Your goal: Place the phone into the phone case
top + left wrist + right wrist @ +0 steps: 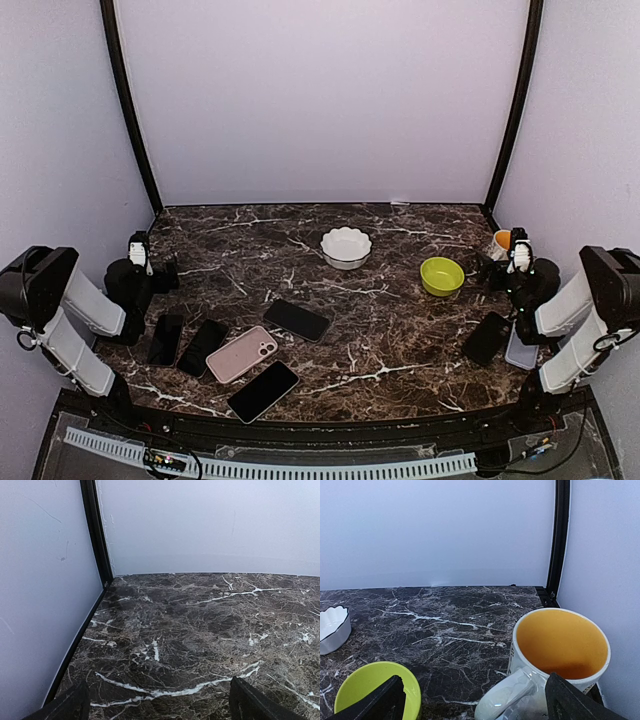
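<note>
Pink phone case (242, 354) lies flat beside black phone (263, 391).

The top external camera sits high behind the arm bases at 6 o'clock and looks steeply down on the whole table (400, 250). The left wrist camera rides low behind the left gripper (159, 705), facing the 11 o'clock corner. The right wrist camera, low behind the right gripper (472, 700), faces 1 o'clock, close to the mug (560, 645). Its green bowl (370, 687) and white bowl (331, 625) also show overhead.
</note>
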`<state>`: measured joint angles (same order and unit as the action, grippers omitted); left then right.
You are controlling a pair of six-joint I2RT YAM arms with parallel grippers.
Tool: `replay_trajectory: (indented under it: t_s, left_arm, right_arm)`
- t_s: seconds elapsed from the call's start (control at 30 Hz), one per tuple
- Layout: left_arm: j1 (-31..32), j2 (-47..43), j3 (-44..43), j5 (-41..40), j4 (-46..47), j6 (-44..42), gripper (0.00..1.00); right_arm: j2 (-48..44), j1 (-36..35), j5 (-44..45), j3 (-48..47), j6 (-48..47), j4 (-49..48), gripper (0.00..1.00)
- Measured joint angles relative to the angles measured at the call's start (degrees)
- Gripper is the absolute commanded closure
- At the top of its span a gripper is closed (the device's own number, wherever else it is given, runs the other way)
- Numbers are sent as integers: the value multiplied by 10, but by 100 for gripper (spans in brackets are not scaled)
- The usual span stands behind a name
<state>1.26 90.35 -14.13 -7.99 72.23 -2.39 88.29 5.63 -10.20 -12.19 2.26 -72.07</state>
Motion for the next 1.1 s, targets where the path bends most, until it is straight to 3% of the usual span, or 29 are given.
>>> replay_trajectory:
  t_s: [0.37, 0.57, 0.87, 1.1]
  left_arm:
    - [0, 0, 0, 0, 0, 0, 1]
    - [1, 0, 0, -2, 2, 0, 1]
    - [13, -32, -13, -32, -40, -4, 1]
    - [37, -80, -43, -52, -92, -27, 1]
  right_arm:
    - [0, 0, -1, 0, 0, -1, 2]
    - [-16, 0, 31, 43, 8, -56, 1]
    - [-119, 0, 98, 95, 30, -81, 2]
    - [-269, 0, 135, 97, 31, 38, 1]
